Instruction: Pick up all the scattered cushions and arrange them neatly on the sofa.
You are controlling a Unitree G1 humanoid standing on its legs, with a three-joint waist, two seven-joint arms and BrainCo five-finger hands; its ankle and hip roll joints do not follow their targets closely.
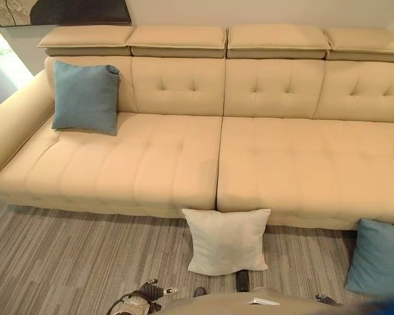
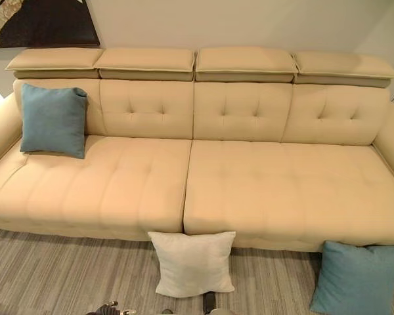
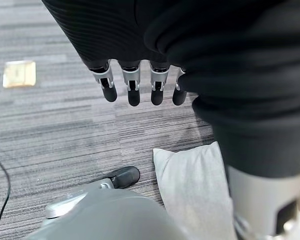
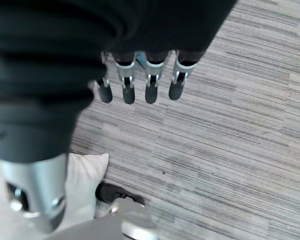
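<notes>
A long beige sofa (image 1: 282, 164) fills the view. One teal cushion (image 1: 85, 96) stands upright on its far left seat against the backrest. A white cushion (image 1: 227, 240) leans against the sofa's front at the middle, on the carpet, and shows again as the white cushion (image 3: 195, 185) past my left hand. A second teal cushion (image 2: 356, 279) rests on the floor by the sofa's right front. My left hand (image 3: 135, 87) hangs over the carpet with straight fingers, holding nothing. My right hand (image 4: 150, 85) hangs the same way, open above bare carpet.
Grey striped carpet (image 1: 65, 262) runs along the sofa's front. A dark framed picture (image 1: 72, 10) hangs on the wall behind the left end. A small pale square (image 3: 19, 73) lies on the carpet. The sofa's middle and right seats are bare.
</notes>
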